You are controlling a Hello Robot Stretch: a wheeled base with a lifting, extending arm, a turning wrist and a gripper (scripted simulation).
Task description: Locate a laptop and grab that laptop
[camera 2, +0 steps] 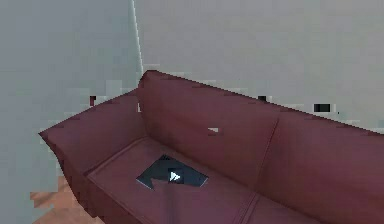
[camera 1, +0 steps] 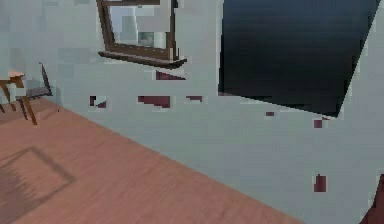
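Note:
A dark red sofa [camera 2: 230, 140] runs across the arm side view, with its armrest [camera 2: 90, 125] at the left. On its seat cushion lies a flat dark thing [camera 2: 172, 176] with a pale mark on it, laptop-like in shape. It rests flat near the sofa's left end, just in front of the backrest.
In the forward view a pale wall carries a brown-framed window [camera 1: 140, 35] and a large dark panel [camera 1: 290, 50]. A chair [camera 1: 35, 92] and a wooden table [camera 1: 10, 85] stand at the far left. Bare wooden floor [camera 1: 100, 170] stretches in front of the wall.

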